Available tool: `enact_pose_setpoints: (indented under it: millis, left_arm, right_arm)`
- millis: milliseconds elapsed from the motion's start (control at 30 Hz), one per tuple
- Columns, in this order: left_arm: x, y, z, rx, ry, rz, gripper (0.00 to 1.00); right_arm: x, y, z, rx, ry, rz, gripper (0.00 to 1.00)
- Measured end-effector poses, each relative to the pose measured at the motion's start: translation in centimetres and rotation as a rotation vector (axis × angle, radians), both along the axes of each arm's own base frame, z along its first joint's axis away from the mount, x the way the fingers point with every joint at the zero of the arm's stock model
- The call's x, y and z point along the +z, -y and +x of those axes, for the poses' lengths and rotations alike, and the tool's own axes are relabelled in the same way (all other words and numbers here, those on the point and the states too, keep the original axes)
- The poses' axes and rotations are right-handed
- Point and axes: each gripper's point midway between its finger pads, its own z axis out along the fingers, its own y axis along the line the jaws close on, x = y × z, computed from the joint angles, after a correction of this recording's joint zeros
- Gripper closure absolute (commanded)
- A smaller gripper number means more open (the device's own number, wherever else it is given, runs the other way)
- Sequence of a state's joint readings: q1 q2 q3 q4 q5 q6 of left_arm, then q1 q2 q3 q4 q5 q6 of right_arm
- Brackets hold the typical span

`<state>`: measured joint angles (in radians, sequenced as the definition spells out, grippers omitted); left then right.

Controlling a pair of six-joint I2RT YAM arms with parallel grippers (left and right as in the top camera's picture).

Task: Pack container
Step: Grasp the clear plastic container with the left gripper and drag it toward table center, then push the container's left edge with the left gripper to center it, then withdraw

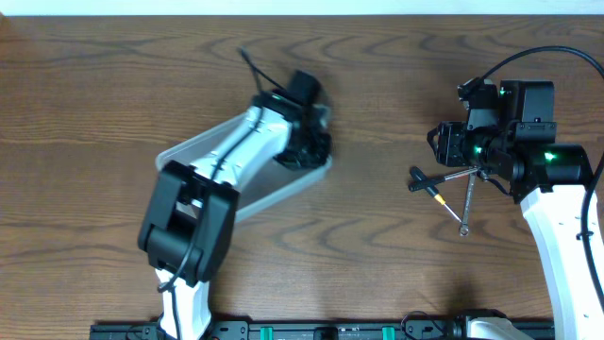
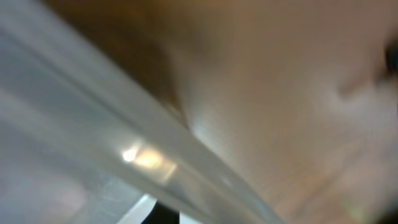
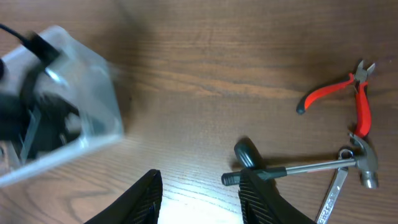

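Note:
The clear plastic container (image 1: 203, 146) lies slanted at the table's middle left. It also shows blurred at the left of the right wrist view (image 3: 93, 81). My left gripper (image 1: 307, 142) sits at its right end, apparently shut on the rim. The left wrist view shows only the blurred rim (image 2: 155, 162) close up. My right gripper (image 3: 202, 199) is open and empty above the table. In the overhead view it (image 1: 439, 142) is just above the tools. A hammer (image 3: 311, 167), red-handled pliers (image 3: 357, 99) and a wrench (image 3: 333, 199) lie to its right.
In the overhead view the hammer (image 1: 444, 177), a black-and-yellow screwdriver (image 1: 432, 194) and the wrench (image 1: 467, 203) lie together under the right arm. The pliers are hidden there. Wooden table (image 1: 377, 76) lies between container and tools.

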<state>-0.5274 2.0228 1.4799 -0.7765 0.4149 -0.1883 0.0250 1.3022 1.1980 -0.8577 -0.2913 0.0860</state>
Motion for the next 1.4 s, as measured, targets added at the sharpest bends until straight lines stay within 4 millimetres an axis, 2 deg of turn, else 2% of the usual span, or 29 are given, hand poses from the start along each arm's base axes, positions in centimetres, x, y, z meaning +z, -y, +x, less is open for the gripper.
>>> enact_pose_setpoints:
  millis: [67,233,300,367,467,533,633,700,733,767,867,933,967,1033,1100,1233,1400]
  left_arm:
    - [0.0,1.8,-2.1,-0.084,-0.01,0.005,0.94]
    - [-0.1,5.2,-5.7,-0.261,0.014,0.005,0.93]
    - [-0.2,5.4,-6.2,-0.287,0.028,0.029,0.93]
    - [-0.5,4.8,-5.6,-0.278,0.057,0.074,0.92]
    - [0.0,2.5,-3.1,-0.209,0.109,0.131,0.84]
    - [1.4,-0.3,-0.4,-0.121,0.151,0.151,0.75]
    - [5.4,-5.0,3.3,0.028,0.232,0.155,0.73]
    - [8.7,-9.1,4.8,0.152,0.284,0.176,0.73]
    - [10.4,-11.3,5.1,0.219,0.305,0.195,0.8]
    - [12.1,-13.6,5.0,0.296,0.319,0.218,0.94]
    - [14.9,-19.4,3.0,0.503,0.291,0.284,0.94]
    - [15.5,-22.8,0.7,0.667,0.205,0.325,0.94]
    - [15.4,-23.9,-0.3,0.726,0.157,0.341,0.94]
    - [14.8,-25.4,-2.7,0.839,0.033,0.368,0.94]
    - [14.0,-25.7,-3.9,0.895,-0.041,0.372,0.94]
    - [12.3,-25.2,-4.9,0.939,-0.116,0.371,0.94]
    - [9.9,-25.0,-4.6,0.965,-0.158,0.377,0.94]
  right_arm:
    - [0.2,0.0,0.3,0.0,0.018,0.0,0.56]
    - [0.5,0.0,0.7,0.0,0.038,0.0,0.55]
    - [0.6,0.0,0.8,0.002,0.042,-0.001,0.55]
    - [0.6,0.0,0.8,0.005,0.042,-0.003,0.54]
    - [0.6,0.0,0.8,0.012,0.045,-0.008,0.54]
    - [0.5,0.0,0.8,0.015,0.045,-0.01,0.54]
    - [0.5,0.0,0.7,0.017,0.043,-0.012,0.54]
    - [0.5,0.0,0.7,0.019,0.043,-0.012,0.54]
    - [0.5,0.0,0.7,0.021,0.043,-0.014,0.53]
    - [0.5,0.0,0.7,0.021,0.042,-0.015,0.54]
    - [0.5,0.0,0.6,0.024,0.042,-0.017,0.54]
    - [0.5,0.0,0.6,0.025,0.042,-0.017,0.53]
    - [0.5,0.0,0.6,0.027,0.043,-0.018,0.53]
    - [0.4,0.0,0.6,0.03,0.044,-0.021,0.53]
    - [0.4,0.0,0.6,0.034,0.045,-0.024,0.53]
    - [0.4,0.0,0.6,0.035,0.047,-0.028,0.53]
    - [0.3,0.1,0.4,0.036,0.036,-0.03,0.53]
